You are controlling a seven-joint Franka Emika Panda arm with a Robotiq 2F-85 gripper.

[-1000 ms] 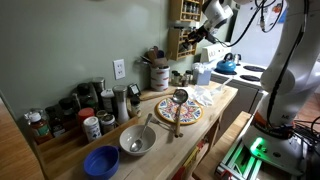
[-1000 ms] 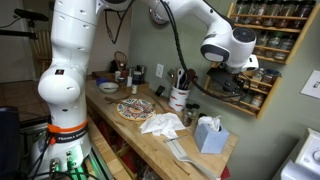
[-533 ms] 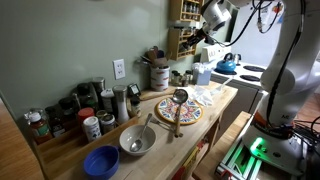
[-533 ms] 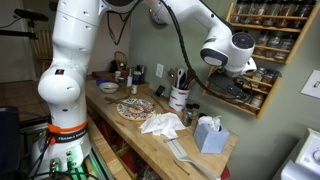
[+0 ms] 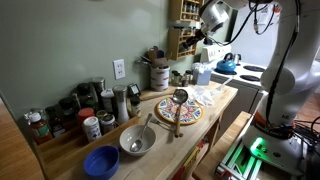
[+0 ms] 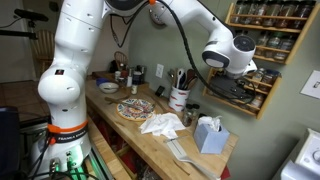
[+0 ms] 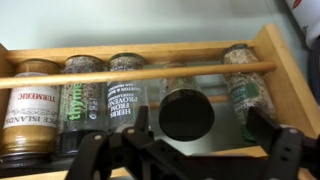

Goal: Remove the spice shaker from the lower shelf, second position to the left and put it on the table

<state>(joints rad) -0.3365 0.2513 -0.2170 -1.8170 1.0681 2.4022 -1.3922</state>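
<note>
Gripper (image 7: 187, 152) spread wide, holding nothing, facing the lower shelf (image 7: 284, 70). Black-capped jar (image 7: 186, 114) at its 12 o'clock; thyme jar (image 7: 80, 95) at 10 o'clock.

Lower shelf (image 7: 286, 78): spice jars (image 7: 125, 100) in row behind rail (image 7: 150, 73)

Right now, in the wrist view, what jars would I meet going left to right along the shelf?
Turmeric jar → thyme jar → Provence herbs jar → jar showing a black cap → green-labelled jar.
</note>
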